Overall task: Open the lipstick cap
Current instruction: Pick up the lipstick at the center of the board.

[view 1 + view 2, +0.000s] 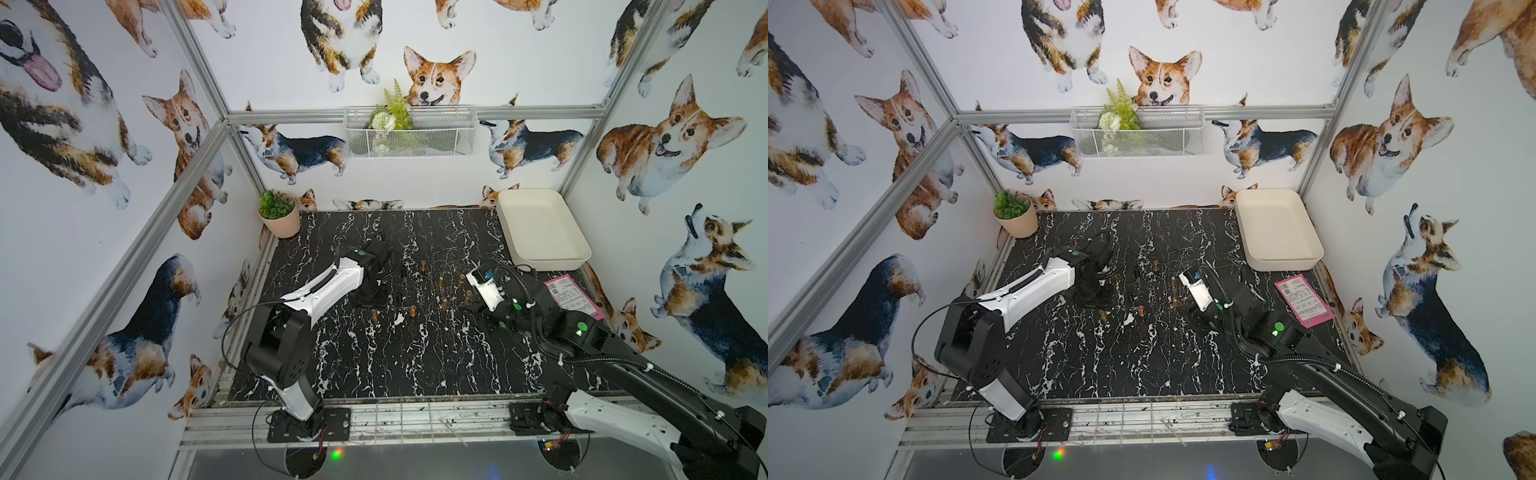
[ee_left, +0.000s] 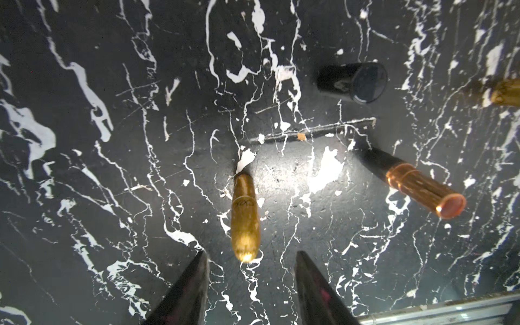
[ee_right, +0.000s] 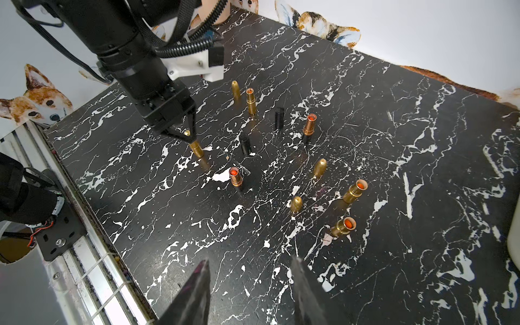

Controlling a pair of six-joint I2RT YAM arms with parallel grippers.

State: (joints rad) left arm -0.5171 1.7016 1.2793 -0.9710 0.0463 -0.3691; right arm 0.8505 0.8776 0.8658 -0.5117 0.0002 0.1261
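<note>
Five lipsticks (image 3: 309,126) open; gold lipstick (image 3: 196,147) still capped, left gripper (image 2: 250,252) apart around its cap (image 2: 245,242); right gripper (image 3: 250,259) apart, empty

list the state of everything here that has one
left gripper: open, jaws either side of the gold lipstick's top
gold lipstick: upright, capped
rose-gold lipstick: upright, uncapped
black cap: off, standing alone on the table
right gripper: open, empty
white tray: empty
</note>
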